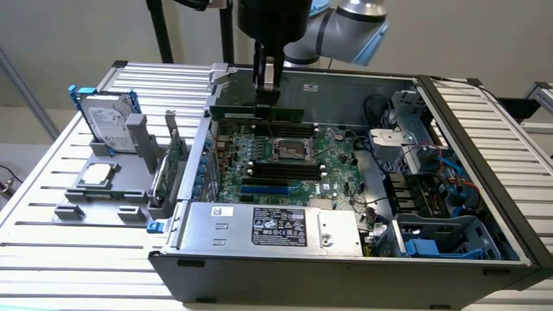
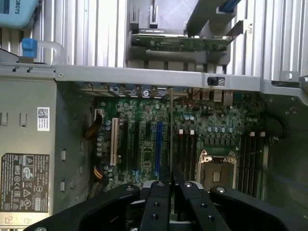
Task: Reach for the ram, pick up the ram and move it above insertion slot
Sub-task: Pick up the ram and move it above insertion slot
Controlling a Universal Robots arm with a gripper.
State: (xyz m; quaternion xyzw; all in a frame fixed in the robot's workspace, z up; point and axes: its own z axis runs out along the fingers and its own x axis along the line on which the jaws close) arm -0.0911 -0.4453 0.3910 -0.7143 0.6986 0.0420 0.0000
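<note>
ram (image 1: pixel 258 114) over motherboard (image 1: pixel 285 162)

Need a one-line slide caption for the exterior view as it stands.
Tool holds the ram level above the motherboard inside the open case.

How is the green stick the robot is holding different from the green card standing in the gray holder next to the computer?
The ram hangs in the gripper over the open computer; the card stands in a gray holder outside it. The ram is a long, thin strip lying level; the card looks wider and stands upright. The ram is gripped; nothing holds the card. Both are green circuit boards.
</note>
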